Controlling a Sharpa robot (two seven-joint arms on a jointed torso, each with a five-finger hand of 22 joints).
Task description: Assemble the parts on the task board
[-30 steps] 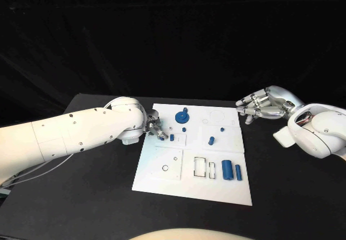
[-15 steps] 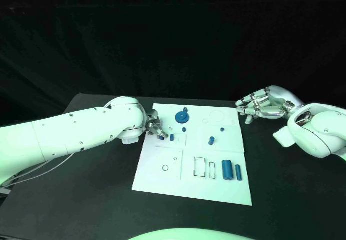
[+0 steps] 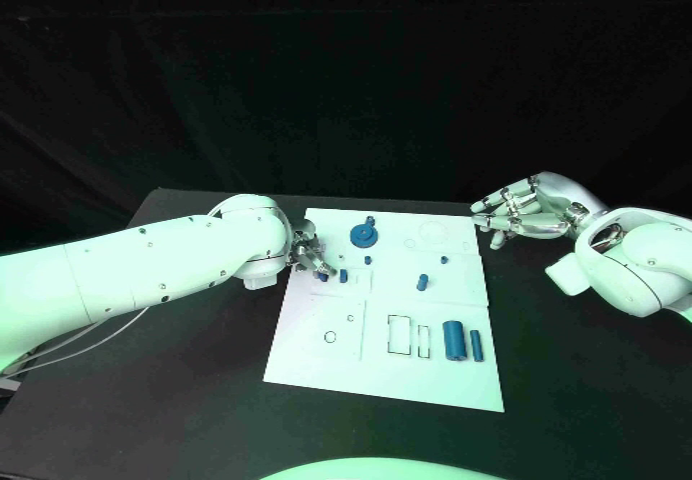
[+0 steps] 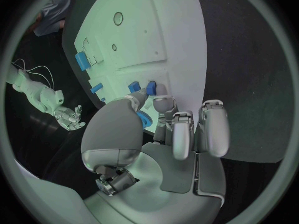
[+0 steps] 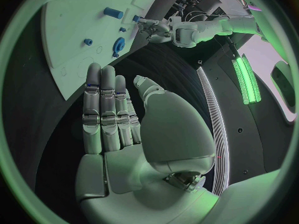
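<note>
The white task board [image 3: 378, 372] lies mid-table. My left hand [image 3: 309, 256] is at its left edge and pinches a small ridged blue part [image 4: 145, 120] between thumb and fingers, low over the board [image 4: 156, 30]. A blue peg [image 3: 343, 274] stands just beside those fingertips. A blue gear [image 3: 365, 235] sits at the board's far middle. Small blue pegs [image 3: 423, 281] stand near the centre, and a blue cylinder [image 3: 454, 340] and a bar [image 3: 476, 345] lie at the near right. My right hand [image 3: 519, 215] hovers off the far right corner, fingers straight, holding nothing [image 5: 118, 129].
The black table [image 3: 188, 370] surrounds the board, with open room at the near left and near right. Empty outlined slots [image 3: 407, 335] and a small round hole [image 3: 332, 336] mark the board's near half. My left forearm [image 3: 130, 270] stretches over the table's left side.
</note>
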